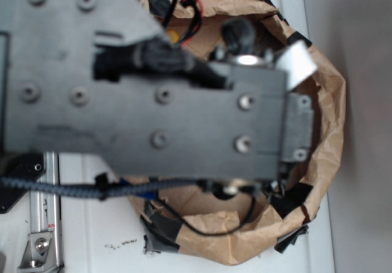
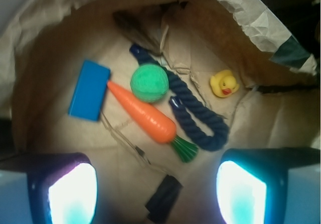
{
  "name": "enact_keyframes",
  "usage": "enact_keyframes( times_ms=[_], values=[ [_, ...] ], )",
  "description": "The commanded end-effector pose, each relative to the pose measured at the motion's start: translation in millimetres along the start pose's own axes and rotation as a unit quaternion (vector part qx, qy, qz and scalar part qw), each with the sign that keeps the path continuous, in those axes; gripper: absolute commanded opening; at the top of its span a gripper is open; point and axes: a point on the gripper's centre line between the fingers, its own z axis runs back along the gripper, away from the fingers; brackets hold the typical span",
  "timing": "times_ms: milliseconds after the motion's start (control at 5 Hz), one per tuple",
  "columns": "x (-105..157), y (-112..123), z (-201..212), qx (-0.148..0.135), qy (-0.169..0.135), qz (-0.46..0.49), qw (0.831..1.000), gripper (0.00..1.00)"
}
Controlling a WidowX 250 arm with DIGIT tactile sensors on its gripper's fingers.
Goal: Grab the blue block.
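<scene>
Paper bag (image 2: 45, 58), blue block (image 2: 90, 90) lying near-upright in frame

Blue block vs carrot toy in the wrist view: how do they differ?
Shape: the blue block is a flat rectangle; the carrot toy is a long taper with a green tuft.
Colour: the block is plain bright blue; the carrot is orange.
Length: the block is shorter than the carrot.
Pose: the block lies nearly upright in the picture; the carrot runs diagonally.
Both lie on the brown paper bag floor, carrot tip at the block's edge.
</scene>
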Motion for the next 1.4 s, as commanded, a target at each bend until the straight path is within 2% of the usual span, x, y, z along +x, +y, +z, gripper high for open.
enact_keyframes(
  times_ms=[0,200,600,1000,1200],
  values=[
    [19.7,19.3,-25.4,-0.157,0.039,0.156,0.974,1.0],
    [22.5,-0.2,-42.8,-0.184,0.032,0.204,0.961,1.0],
    [13.3,-53.4,-80.6,-0.159,0.053,0.224,0.96,1.0],
    [33.5,-70.9,-109.4,-0.182,0.05,0.206,0.96,1.0],
    [43.5,-76.2,-117.7,-0.145,0.018,0.143,0.979,1.0]
  ],
)
